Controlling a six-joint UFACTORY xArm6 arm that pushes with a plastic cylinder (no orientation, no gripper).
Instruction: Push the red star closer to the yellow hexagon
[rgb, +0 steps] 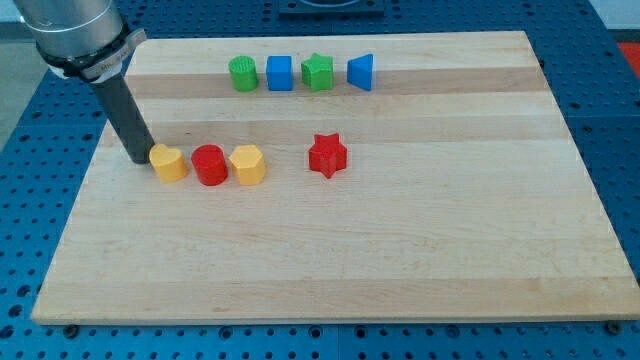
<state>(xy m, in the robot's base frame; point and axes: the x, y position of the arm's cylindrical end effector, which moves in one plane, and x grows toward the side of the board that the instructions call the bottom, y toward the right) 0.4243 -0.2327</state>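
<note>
With no jaws to open or clamp, my tip (139, 158) sits well left of the red star (327, 155), itself right of the yellow hexagon (248, 165) (light, rigid, likely to spin), so I'd press its right face centrally.

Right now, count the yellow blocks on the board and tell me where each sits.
2. One yellow block lies at the view's left, touching my tip. The other yellow block lies just right of the red round block. None looks hidden.
</note>
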